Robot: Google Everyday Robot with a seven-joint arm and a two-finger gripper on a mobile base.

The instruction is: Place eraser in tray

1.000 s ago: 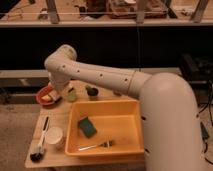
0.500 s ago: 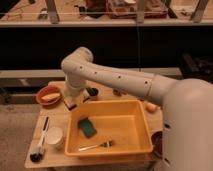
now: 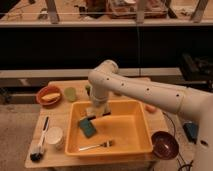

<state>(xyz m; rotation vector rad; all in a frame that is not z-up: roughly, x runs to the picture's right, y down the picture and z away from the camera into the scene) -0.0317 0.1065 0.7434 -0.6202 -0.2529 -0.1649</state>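
My gripper (image 3: 97, 112) hangs down from the white arm over the back left part of the yellow-orange tray (image 3: 127, 129). It is shut on the eraser (image 3: 94, 110), a small pale block with a dark underside, held well above the tray floor. The eraser is right behind the flat green sponge (image 3: 87, 127), which lies inside the tray.
A fork (image 3: 96, 146) lies in the tray's front. Left of the tray stand an orange-red bowl (image 3: 49, 95), a green cup (image 3: 70, 93), a white cup (image 3: 54, 135) and a black-headed brush (image 3: 38, 145). A dark bowl (image 3: 165, 145) sits at the right front.
The arm has swung right and forward from near the orange-red bowl, carrying the eraser across the table to above the tray's back left part.
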